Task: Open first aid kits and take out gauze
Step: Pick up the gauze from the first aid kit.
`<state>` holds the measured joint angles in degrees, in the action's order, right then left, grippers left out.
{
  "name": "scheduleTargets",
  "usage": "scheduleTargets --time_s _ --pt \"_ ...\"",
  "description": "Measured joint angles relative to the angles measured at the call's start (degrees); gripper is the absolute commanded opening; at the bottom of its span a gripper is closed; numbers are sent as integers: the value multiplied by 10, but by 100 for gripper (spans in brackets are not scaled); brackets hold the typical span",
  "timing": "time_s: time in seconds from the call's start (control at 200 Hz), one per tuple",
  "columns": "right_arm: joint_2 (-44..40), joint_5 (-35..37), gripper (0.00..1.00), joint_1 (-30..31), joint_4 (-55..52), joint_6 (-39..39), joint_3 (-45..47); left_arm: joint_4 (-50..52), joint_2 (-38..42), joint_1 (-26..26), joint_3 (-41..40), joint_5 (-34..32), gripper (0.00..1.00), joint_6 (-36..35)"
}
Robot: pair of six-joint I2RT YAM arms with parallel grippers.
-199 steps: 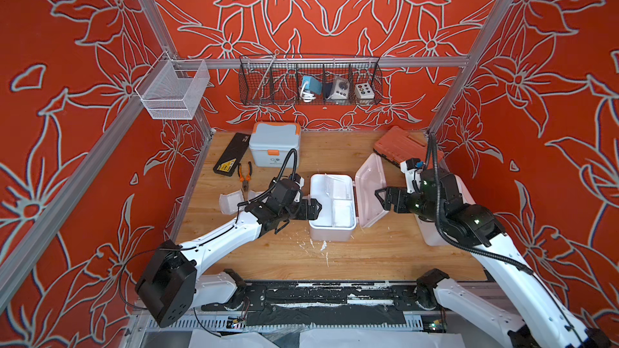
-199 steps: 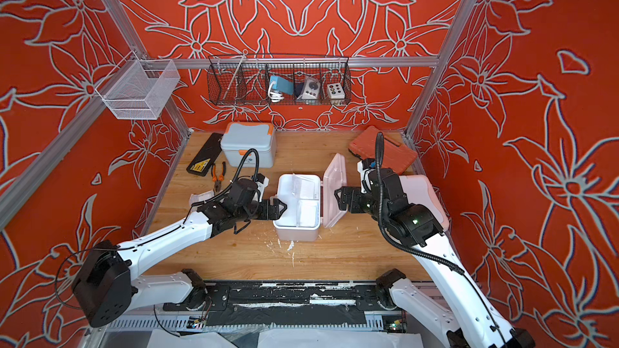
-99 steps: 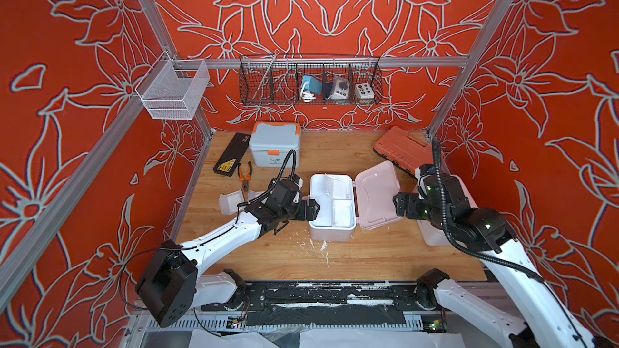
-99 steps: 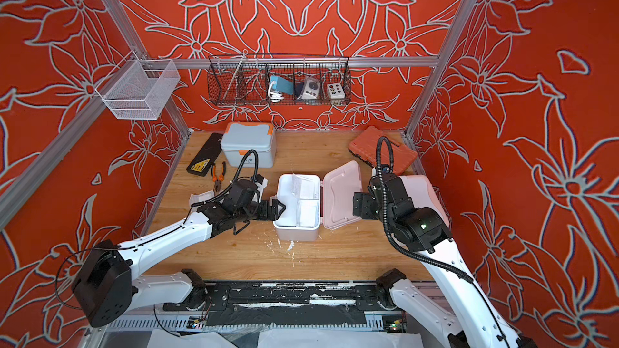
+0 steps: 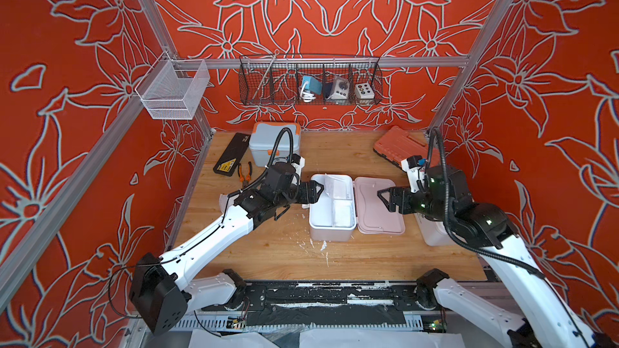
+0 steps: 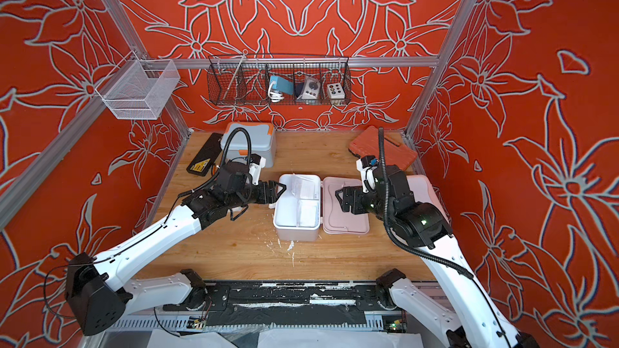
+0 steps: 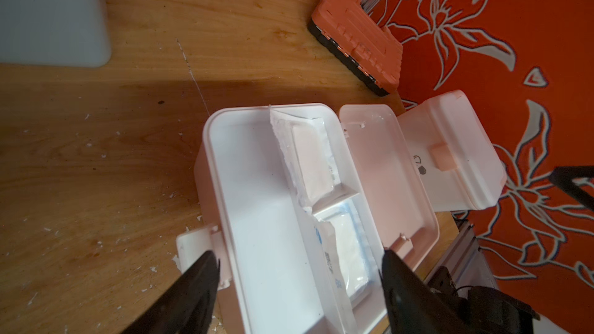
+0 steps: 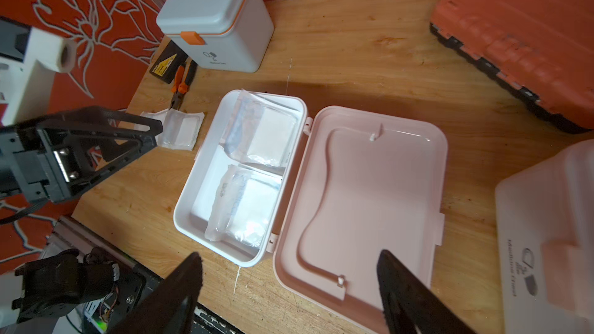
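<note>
While the pale pink rounded plastic first aid kit sits open in the middle of the wooden tabletop, its pink lid lies flat on the boards, folded out toward the right arm. Inside the base, along the hinge side, a flat square white gauze packet in clear wrapping leans tilted in the far compartment, one edge riding up at the wall. A second gauze packet lies in the near compartment. A third gauze packet rests on the table just beside the kit's latch side, near the orange-handled pliers.

The left gripper hovers at the latch-side rim of the open kit, jaws spread wide with nothing between them. In its wrist view the black fingers frame the box from above. The right gripper hangs over the opened lid, its jaws also wide apart and empty.

The blue-grey plastic kit with orange trim stands closed at the back left, beside the flat black case with a yellow label. The white kit with peach trim stands closed to the right of the open one, partly hidden under the right arm in both top views. The flat ribbed orange-red tool case lies in the back right corner.
</note>
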<state>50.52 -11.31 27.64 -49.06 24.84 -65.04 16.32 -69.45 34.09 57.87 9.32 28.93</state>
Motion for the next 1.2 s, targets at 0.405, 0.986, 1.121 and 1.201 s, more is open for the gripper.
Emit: scheduleTargets --time_s 0.405,0.986,1.121,1.201 --pt "31 -56 82 2 15 2 21 24 -153 2 81 31 47 -22" --pt "30 -57 82 2 17 2 42 17 -233 1 115 71 0 -27" --pt "30 -57 82 2 19 1 42 16 -224 1 115 72 0 -21" --pt "30 -57 82 2 20 1 42 17 -207 0 114 70 0 -19"
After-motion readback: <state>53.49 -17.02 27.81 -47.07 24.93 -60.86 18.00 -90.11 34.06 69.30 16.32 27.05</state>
